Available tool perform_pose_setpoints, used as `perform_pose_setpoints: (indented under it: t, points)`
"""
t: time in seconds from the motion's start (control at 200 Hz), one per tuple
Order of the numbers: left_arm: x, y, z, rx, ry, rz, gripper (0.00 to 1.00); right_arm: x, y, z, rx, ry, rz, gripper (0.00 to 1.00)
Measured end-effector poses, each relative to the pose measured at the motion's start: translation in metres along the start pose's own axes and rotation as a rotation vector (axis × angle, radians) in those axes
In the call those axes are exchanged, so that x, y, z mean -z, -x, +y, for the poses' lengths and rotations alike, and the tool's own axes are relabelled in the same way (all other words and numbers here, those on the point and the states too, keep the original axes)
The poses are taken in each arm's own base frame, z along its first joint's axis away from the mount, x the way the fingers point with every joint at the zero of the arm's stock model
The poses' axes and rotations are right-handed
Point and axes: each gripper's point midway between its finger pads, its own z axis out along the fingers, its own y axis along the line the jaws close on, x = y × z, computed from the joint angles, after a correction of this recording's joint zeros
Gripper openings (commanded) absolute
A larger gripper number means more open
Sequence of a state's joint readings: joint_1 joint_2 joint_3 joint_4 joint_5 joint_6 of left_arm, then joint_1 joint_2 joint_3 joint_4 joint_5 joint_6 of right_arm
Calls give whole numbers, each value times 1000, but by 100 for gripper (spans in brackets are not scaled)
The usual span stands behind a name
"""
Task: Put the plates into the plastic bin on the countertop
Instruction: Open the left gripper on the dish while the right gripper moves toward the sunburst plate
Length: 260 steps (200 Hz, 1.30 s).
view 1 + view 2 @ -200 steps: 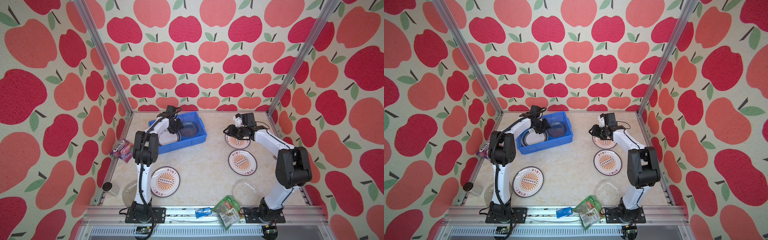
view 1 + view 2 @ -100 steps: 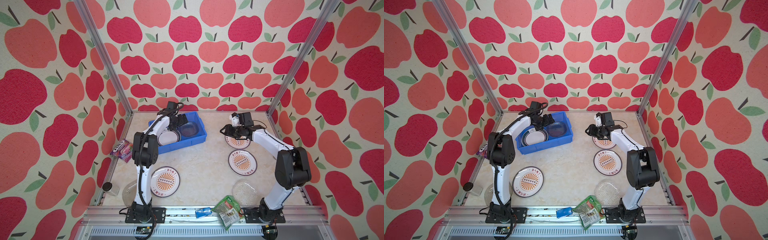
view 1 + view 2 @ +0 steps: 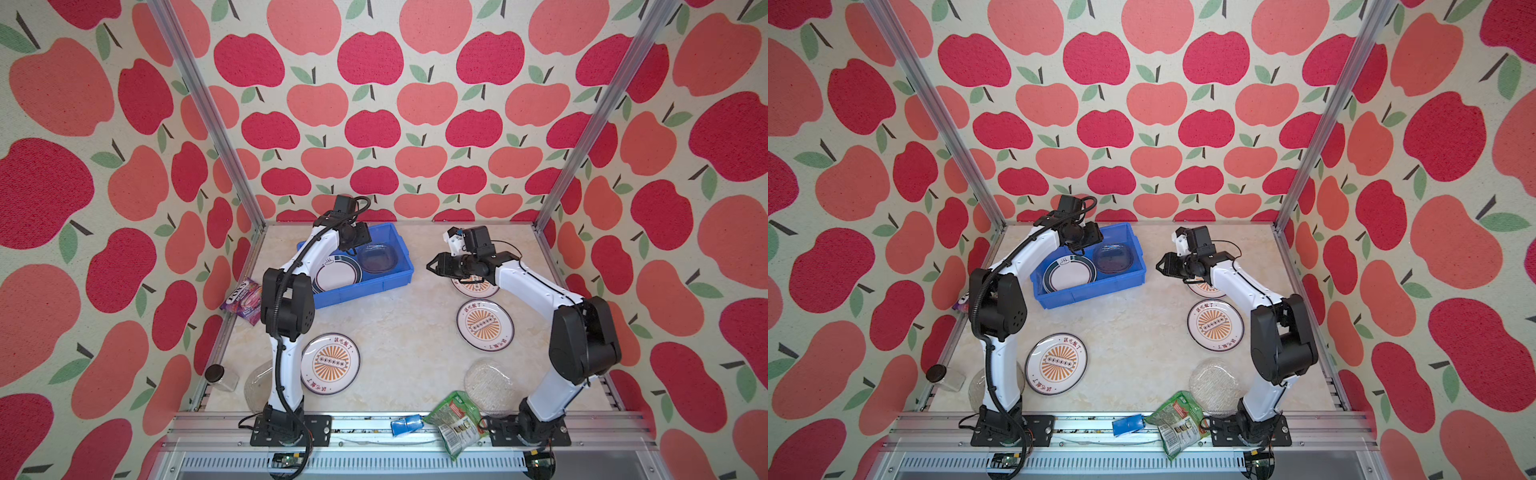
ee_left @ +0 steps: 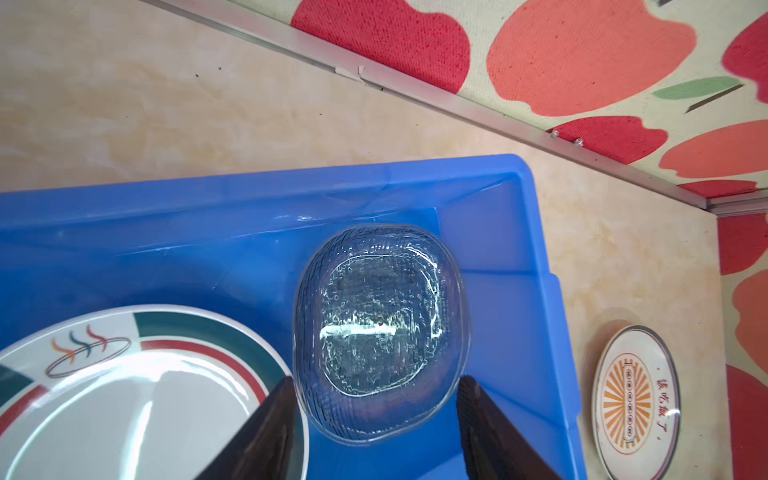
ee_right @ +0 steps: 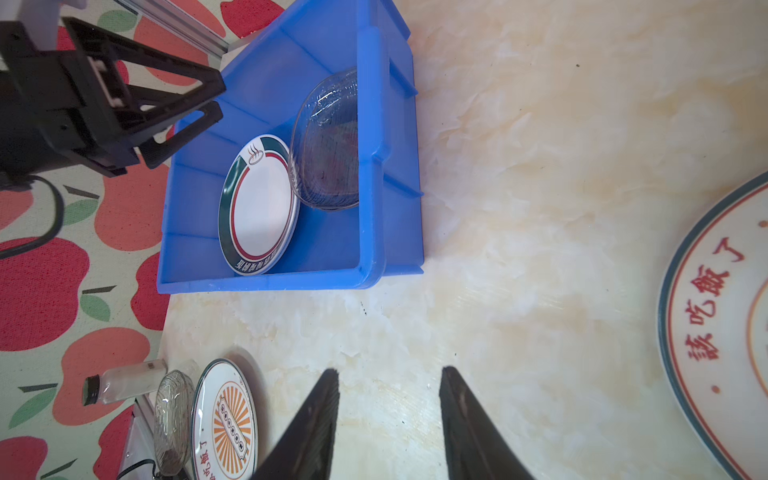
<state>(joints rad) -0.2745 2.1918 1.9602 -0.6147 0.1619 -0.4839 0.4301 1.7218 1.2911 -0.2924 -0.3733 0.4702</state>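
Left wrist view, glass plate (image 4: 380,328) released, left pincer (image 4: 374,380) raised

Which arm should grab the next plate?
Probably right. The right gripper is open and empty, hovering close to a sunburst plate. The left gripper is over the bin, above the glass plate lying inside it.
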Motion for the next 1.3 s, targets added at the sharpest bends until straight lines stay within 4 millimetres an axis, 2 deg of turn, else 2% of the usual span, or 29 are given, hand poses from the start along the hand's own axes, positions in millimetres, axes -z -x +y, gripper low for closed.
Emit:
perform_pose_setpoints:
  t: [0.075, 0.13, 0.235, 0.645, 0.735, 0.78, 0.875, 0.981, 1.046, 1.161, 1.301]
  points:
    - [-21, -7, 8, 0, 27, 36, 53, -1, 0, 0, 0, -1, 1, 43]
    - [-36, -14, 15, 3, 53, 65, 49, -2, 1, -1, -1, -1, 2, 43]
    - [-50, -25, 25, 6, 81, 103, 41, -4, 3, 0, 0, 0, 2, 43]
    - [-54, -33, 32, 17, 96, 127, 34, -11, 3, -7, -15, 1, 19, 42]
    - [-56, -39, 36, 18, 98, 131, 40, -10, 3, -5, -11, 10, 23, 43]
    - [-54, -44, 37, 22, 97, 133, 47, -10, 3, -4, -8, 15, 24, 42]
    - [-38, -43, 33, 20, 77, 107, 61, -10, 2, 0, -4, 30, 30, 43]
    - [-2, -30, 21, 5, 38, 32, 79, -12, -4, 7, 19, 47, 47, 43]
    - [27, -18, 11, -11, 2, -38, 81, -12, -10, 18, 51, 63, 58, 43]
    - [76, 4, -6, -32, -56, -158, 85, -12, -29, 49, 124, 117, 98, 45]
    - [111, 12, -11, -48, -89, -239, 89, -19, -68, 92, 217, 208, 199, 51]
